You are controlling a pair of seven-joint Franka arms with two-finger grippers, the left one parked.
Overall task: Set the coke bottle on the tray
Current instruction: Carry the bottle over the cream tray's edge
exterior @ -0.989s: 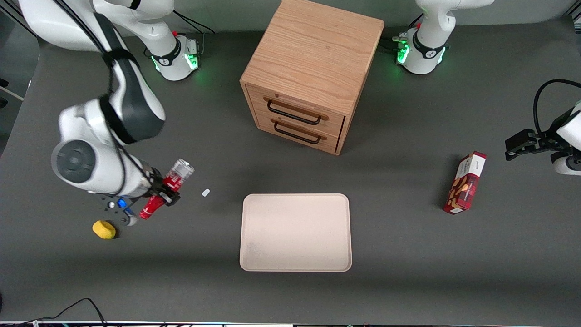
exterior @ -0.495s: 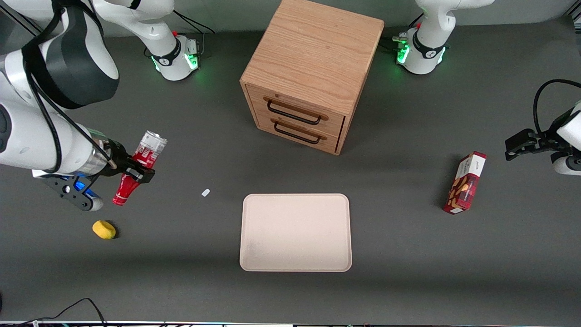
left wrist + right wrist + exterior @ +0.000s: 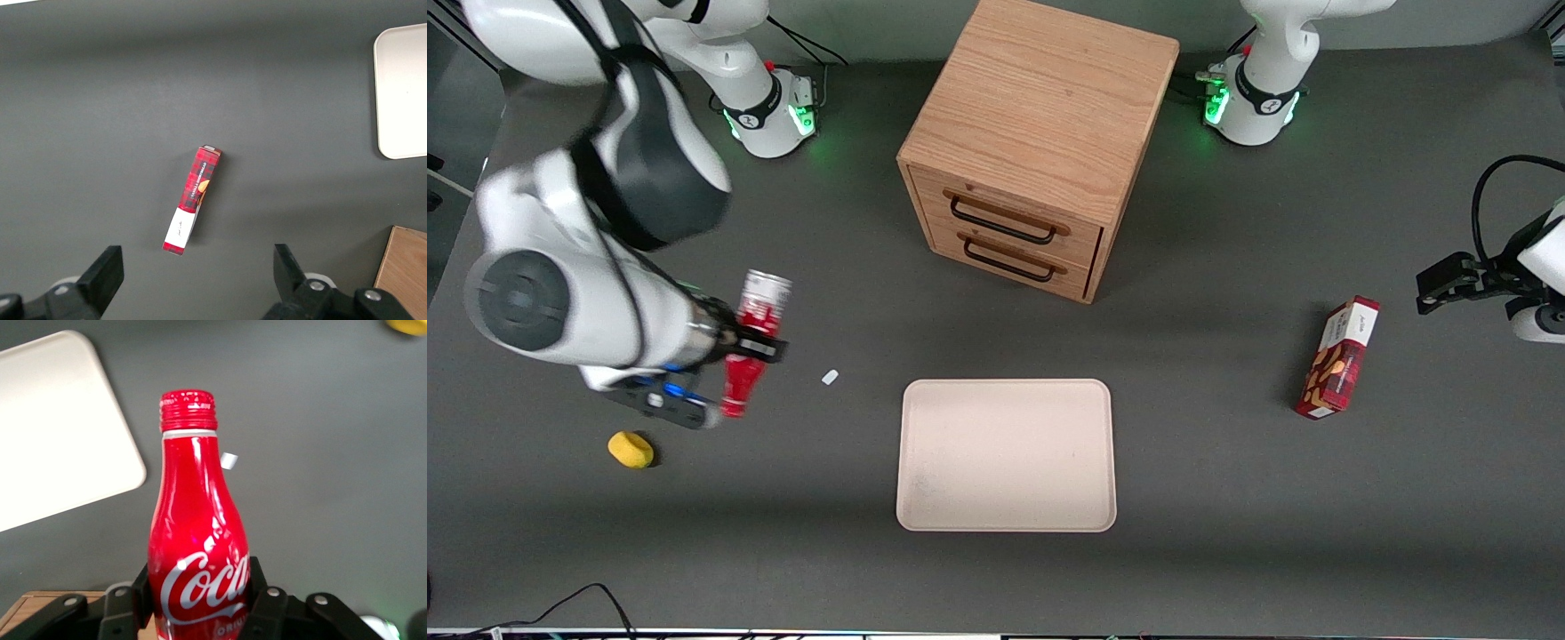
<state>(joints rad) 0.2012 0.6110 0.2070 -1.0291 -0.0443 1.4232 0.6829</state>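
My right gripper (image 3: 754, 345) is shut on the coke bottle (image 3: 752, 342), a slim red bottle with white script, and holds it off the table toward the working arm's end. The bottle is held about level, its silvery base end farther off and its red cap nearest the front camera. In the right wrist view the coke bottle (image 3: 197, 540) fills the middle, clamped at its wide body by the gripper (image 3: 198, 597). The beige tray (image 3: 1006, 455) lies flat mid-table, nothing on it; a corner of the tray (image 3: 60, 433) shows in the right wrist view.
A wooden two-drawer cabinet (image 3: 1036, 142) stands farther from the front camera than the tray. A yellow lump (image 3: 631, 449) lies near the gripper, a small white scrap (image 3: 830, 377) between bottle and tray. A red snack box (image 3: 1338, 358) stands toward the parked arm's end.
The gripper swung with the bottle: first away from the tray and up, then back toward it. The bottle is still held about level, cap pointing toward the front camera.
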